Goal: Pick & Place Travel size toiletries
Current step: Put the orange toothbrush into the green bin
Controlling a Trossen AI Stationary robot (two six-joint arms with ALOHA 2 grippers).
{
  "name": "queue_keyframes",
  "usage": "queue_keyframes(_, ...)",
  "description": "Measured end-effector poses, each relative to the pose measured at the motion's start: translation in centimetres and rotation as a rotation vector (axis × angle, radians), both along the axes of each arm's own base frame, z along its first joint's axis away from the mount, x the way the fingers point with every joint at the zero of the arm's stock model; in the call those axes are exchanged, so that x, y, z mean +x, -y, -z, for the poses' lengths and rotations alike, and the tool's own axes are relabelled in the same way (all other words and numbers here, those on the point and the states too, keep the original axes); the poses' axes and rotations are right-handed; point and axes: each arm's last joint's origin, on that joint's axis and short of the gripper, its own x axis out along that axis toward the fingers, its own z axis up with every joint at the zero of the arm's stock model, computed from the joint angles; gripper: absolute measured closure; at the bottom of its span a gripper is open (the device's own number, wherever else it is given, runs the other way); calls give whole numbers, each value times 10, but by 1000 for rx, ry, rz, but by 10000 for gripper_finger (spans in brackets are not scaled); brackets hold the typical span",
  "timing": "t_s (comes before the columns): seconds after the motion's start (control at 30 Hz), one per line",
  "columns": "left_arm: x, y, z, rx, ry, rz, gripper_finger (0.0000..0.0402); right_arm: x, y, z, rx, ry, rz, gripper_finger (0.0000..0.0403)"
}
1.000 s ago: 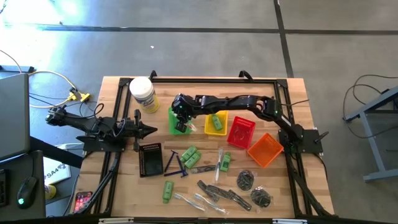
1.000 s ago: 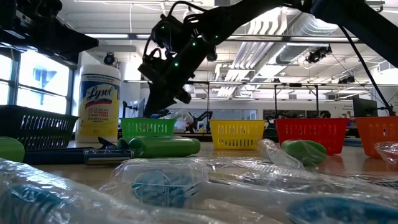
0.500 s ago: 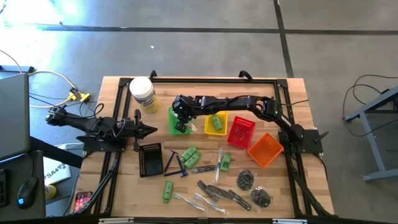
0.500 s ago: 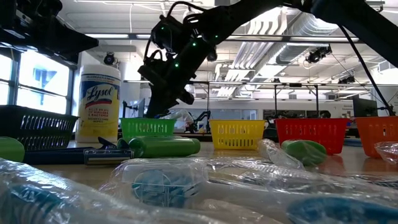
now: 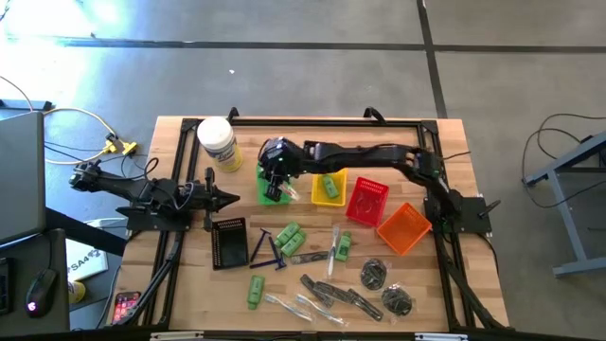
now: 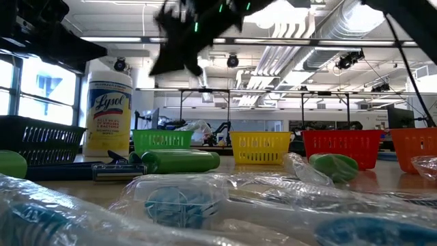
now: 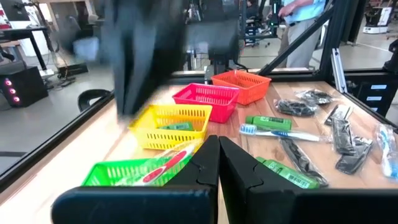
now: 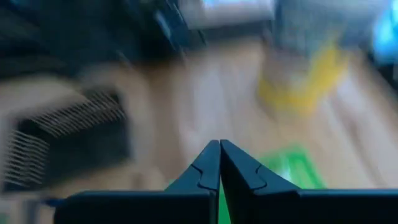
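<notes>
Wooden table (image 5: 180, 294) fills the centre of the high view, with most of the travel size toiletries (image 5: 327, 275) strewn across its lower middle: green tubes (image 5: 290, 237), clear slim packets (image 5: 292, 305), dark grey oblong pieces (image 5: 333, 294), two dark blue razors (image 5: 269, 248) and two round dark pouches (image 5: 375, 275) toward the lower right. One more green item lies inside the yellow basket (image 5: 329, 188) at centre.

Right pincer (image 5: 275, 175) sits just left of centre in the high view, over the green basket (image 5: 269, 186), its fingers pressed together and holding nothing that can be seen. In the low view it shows only as a dark smear at the upper left, well above the green basket's rim, so its exact height is hard to judge. Its wrist view is blurred too, showing the closed fingertips over green mesh.

Left pincer (image 5: 230, 198) rests at the left of the high view, level with the table's edge, its tips shut and empty, pointing toward the green basket.

Red basket (image 5: 367, 202) and orange basket (image 5: 404, 228) follow to the right of the yellow one. A black basket (image 5: 230, 242) lies below the left pincer, and a white jar with a yellow label (image 5: 217, 143) stands at the table's upper left.
</notes>
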Motion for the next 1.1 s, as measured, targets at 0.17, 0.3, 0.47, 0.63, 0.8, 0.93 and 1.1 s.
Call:
queue_keyframes(0.17,0,0,1,2,-10,0,402,-44,-43,-98,-90,316,-160,400)
queue_keyframes(0.3,0,0,2,3,-25,1,402,-104,-82,-153,-119,531,-272,400)
queue_keyframes(0.47,0,0,4,6,-37,1,402,-184,-115,-164,-177,646,-236,400)
queue_keyframes(0.63,0,0,4,5,-36,2,402,-254,-126,-126,-159,710,-150,400)
queue_keyframes(0.8,0,0,3,15,-33,1,402,-297,-122,-61,-116,736,-79,400)
queue_keyframes(0.93,0,0,2,63,-32,1,402,-321,-107,-20,-84,747,-59,400)
queue_keyframes(1.1,0,-2,-1,30,8,-61,402,-338,-94,18,-55,771,-128,400)
